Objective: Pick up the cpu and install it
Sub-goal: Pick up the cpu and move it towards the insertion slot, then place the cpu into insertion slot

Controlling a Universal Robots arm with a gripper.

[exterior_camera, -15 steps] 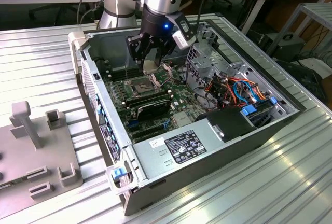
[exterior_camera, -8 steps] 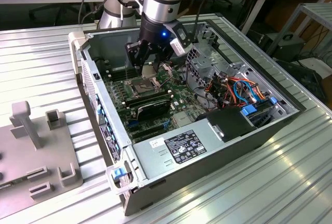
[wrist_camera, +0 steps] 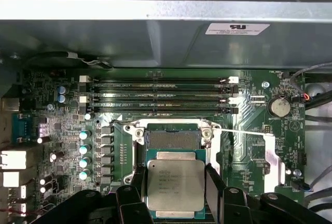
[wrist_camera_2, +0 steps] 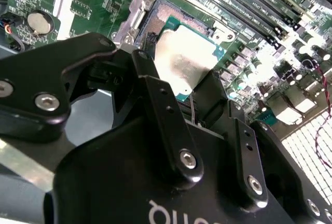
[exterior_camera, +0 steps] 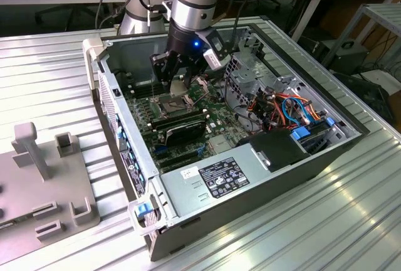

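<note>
Cpu [wrist_camera: 175,186], judged light, stiff and fragile underneath, hangs just above the open socket [wrist_camera: 173,139] on the motherboard [wrist_camera: 244,154]. The fingers [wrist_camera: 214,185] clamp its opposite edges, the safest hold.

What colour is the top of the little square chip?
Silvery grey metal; the cpu shows best in the first wrist view.
</note>
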